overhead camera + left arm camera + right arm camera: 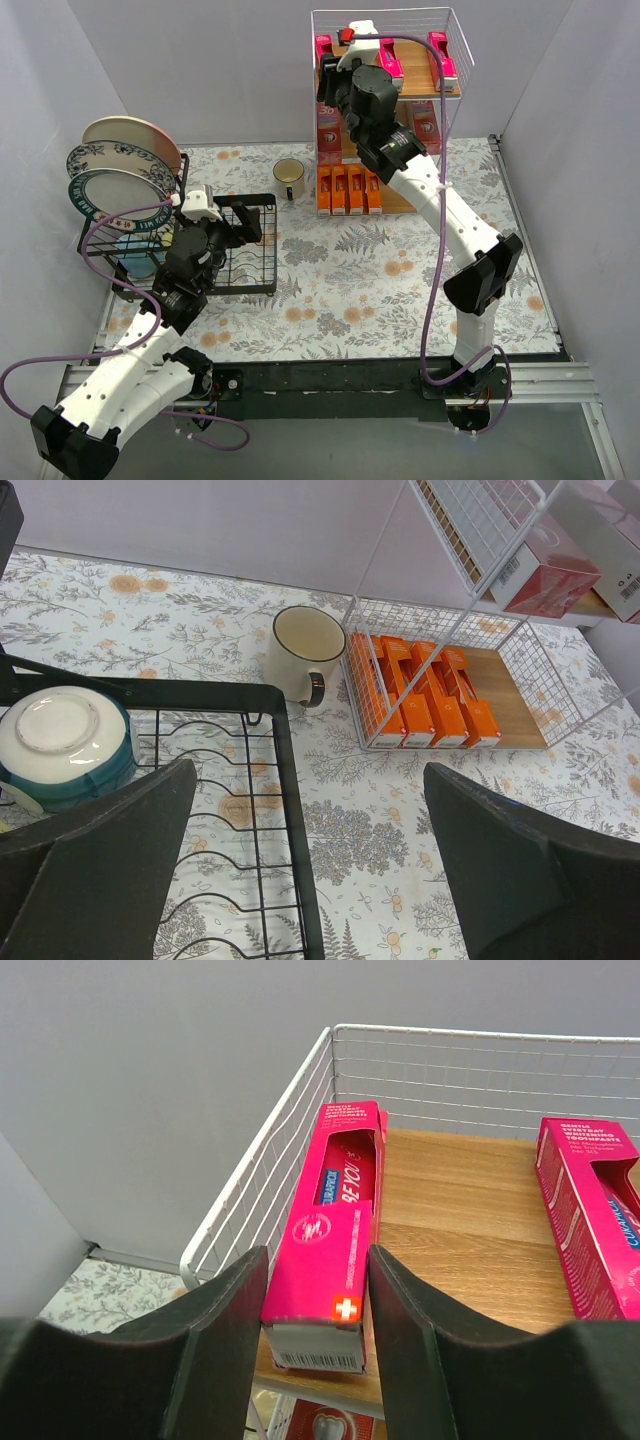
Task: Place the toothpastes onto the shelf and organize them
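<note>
Working over the flower-printed bench (340, 290), spreading beneath both hands. Holding the right hand (318, 1250) up at the top board of the shelf (415, 68), the tall white-wire rack standing well ahead and to the right of the left hand (308, 768). Hovering that left hand over the near right part of the black dish rack (290, 790), holding its fingers (110, 870) wide apart and gripping nothing. Seeing plates (125, 165) standing on edge at the far left end of the dish rack, left of the left hand and beyond it.

Clamping the right hand on the near end of a pink carton (335, 1190), pressing a finger against each long side. Finding that carton lying flat on the top board, just beside the wire wall on the hand's left. Seeing a second pink carton (590, 1220) lying flat on the same board, off to the hand's right and apart from the first, bare wood showing between.

Noting red cartons (328, 135) sitting on the middle tier, below the right hand. Noting four orange cartons (430, 695) lying side by side on the bottom board, ahead and right of the left hand.

Seeing a cream mug (300, 650) standing upright on the bench, straight ahead of the left hand and just beside the bottom tier. Seeing an upturned bowl (60, 740), white-based and teal-sided, sitting in the dish rack beside the hand's left finger.
</note>
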Action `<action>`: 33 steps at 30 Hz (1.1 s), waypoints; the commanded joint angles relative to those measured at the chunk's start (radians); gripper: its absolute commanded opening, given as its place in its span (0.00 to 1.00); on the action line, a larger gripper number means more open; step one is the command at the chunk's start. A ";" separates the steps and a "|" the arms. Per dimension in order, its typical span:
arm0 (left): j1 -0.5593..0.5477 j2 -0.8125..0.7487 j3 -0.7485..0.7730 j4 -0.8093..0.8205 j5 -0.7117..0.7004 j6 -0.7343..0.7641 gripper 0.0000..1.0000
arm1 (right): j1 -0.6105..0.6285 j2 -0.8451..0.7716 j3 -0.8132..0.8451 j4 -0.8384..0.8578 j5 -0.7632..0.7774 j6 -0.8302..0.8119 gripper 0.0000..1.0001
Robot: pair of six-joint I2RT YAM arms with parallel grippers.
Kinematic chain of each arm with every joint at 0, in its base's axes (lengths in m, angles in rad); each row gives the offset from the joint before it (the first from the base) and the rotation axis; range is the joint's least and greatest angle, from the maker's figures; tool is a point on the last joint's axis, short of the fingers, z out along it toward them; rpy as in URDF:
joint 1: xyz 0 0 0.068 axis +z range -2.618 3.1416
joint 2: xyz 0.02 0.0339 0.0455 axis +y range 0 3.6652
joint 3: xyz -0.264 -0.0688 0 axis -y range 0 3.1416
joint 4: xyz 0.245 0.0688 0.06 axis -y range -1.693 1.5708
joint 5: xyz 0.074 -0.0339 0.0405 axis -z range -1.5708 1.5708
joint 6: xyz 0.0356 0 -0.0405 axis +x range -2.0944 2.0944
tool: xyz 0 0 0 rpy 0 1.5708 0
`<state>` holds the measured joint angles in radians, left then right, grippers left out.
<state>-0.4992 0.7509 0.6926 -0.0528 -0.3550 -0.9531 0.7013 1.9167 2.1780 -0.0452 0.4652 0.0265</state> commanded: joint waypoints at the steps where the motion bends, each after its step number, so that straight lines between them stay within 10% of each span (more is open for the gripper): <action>1: 0.007 -0.015 0.007 -0.010 -0.009 0.010 0.98 | 0.003 -0.010 -0.003 0.087 -0.014 0.021 0.54; 25: 0.007 -0.019 0.004 -0.010 -0.012 0.011 0.98 | 0.004 -0.222 -0.198 0.159 -0.129 0.044 0.65; 33: 0.007 -0.050 0.028 -0.031 -0.032 0.004 0.98 | 0.001 -0.519 -0.563 0.255 -0.085 -0.026 0.80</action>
<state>-0.4992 0.7372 0.6926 -0.0570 -0.3584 -0.9531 0.7029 1.5539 1.7657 0.0898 0.3447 0.0448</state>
